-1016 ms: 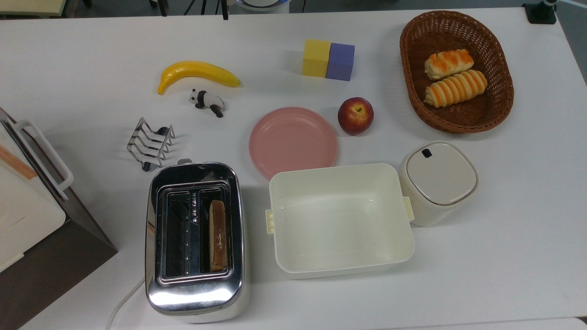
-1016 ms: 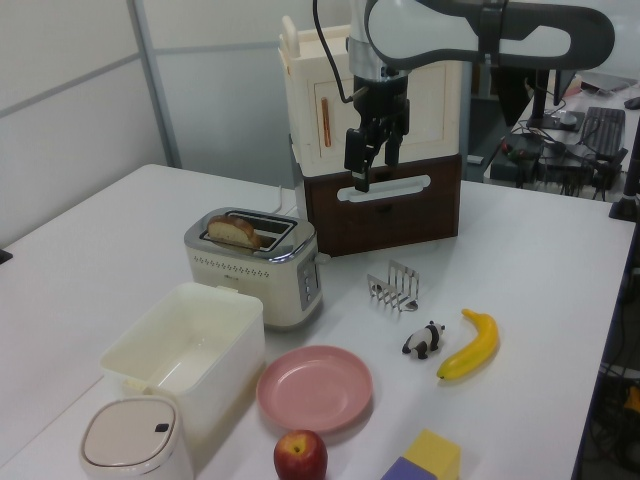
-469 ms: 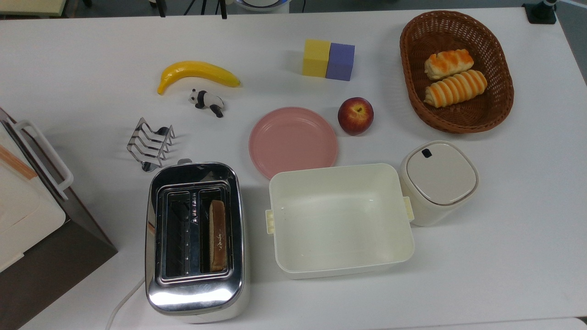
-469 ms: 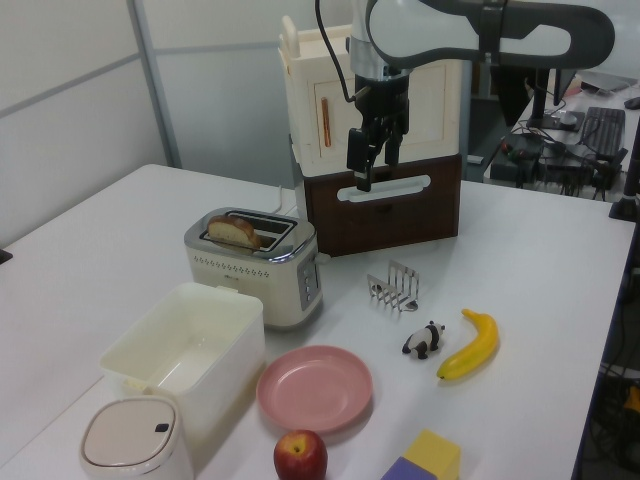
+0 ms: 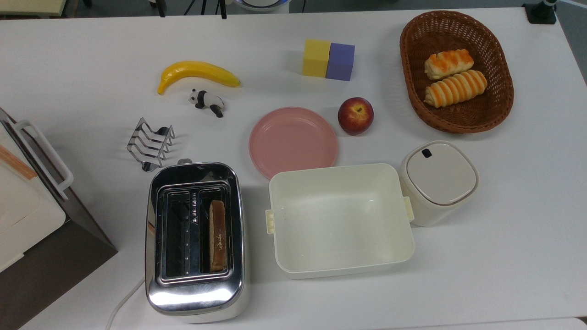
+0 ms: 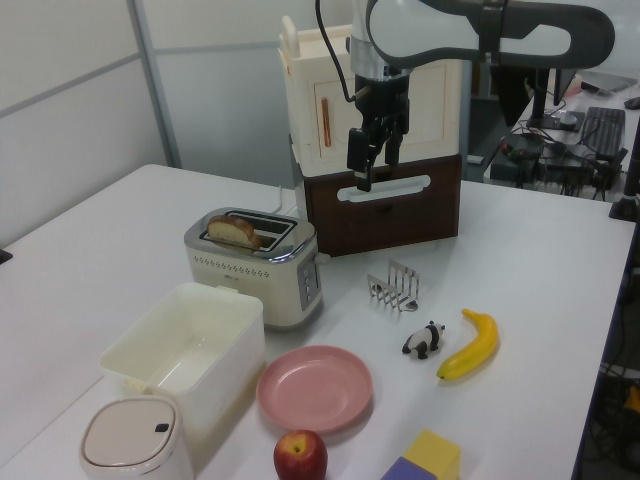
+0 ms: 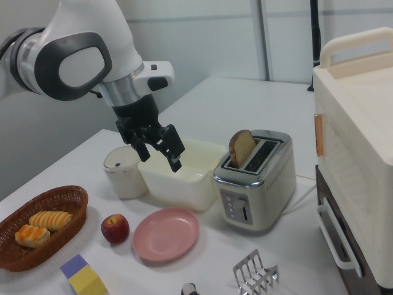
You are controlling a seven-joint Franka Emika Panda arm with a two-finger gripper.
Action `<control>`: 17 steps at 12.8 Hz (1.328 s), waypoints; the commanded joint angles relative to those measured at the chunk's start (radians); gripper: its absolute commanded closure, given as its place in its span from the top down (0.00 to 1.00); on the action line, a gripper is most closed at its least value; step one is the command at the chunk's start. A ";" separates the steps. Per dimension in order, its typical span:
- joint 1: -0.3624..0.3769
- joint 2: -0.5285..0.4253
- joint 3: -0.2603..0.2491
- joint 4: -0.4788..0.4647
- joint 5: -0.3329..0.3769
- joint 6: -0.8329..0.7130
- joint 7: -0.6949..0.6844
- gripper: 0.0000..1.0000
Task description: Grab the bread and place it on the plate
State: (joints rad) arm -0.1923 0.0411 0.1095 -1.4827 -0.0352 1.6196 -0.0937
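My gripper [image 6: 375, 172] hangs high above the table [image 5: 91, 41], well clear of everything on it. The jaws stand apart with nothing between them; the right view shows the gap clearly, gripper [image 7: 161, 150].

Change since a second ago: very little. In the left view my gripper has held its height. Nothing on the table has moved. Judgement: the task is at its very start, and I have not yet begun the approach.

Position of the task items:
- The bread [image 7: 242, 147] stands upright on edge in one slot of the toaster [image 7: 256, 184], its domed top sticking out above the slot. In the top view it occupies the slot nearer the top view's right, bread [image 5: 217, 234].
- The plate [image 5: 293, 142] lies bare on the table, near the toaster and just beside the cream tub [image 5: 339, 220]. An apple [image 5: 356, 115] sits just beside the plate's rim.

Next step, as I judge it: move over the toaster, line the jaws up across the flat faces of the slice, descend onto the exposed top, close, and lift straight up.

Risk: the exposed part is small, so a shallow grip may slip, and the slot edges leave little room for the fingers.
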 commanded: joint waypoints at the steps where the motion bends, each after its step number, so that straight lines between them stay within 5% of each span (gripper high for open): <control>1: 0.010 -0.010 -0.010 -0.016 0.024 0.017 -0.015 1.00; 4: 0.008 0.011 -0.010 -0.015 0.032 0.061 -0.014 1.00; 17: -0.019 0.302 0.002 -0.010 0.012 0.828 -0.130 1.00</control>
State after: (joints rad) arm -0.2059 0.3169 0.1044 -1.4886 -0.0237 2.3459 -0.1679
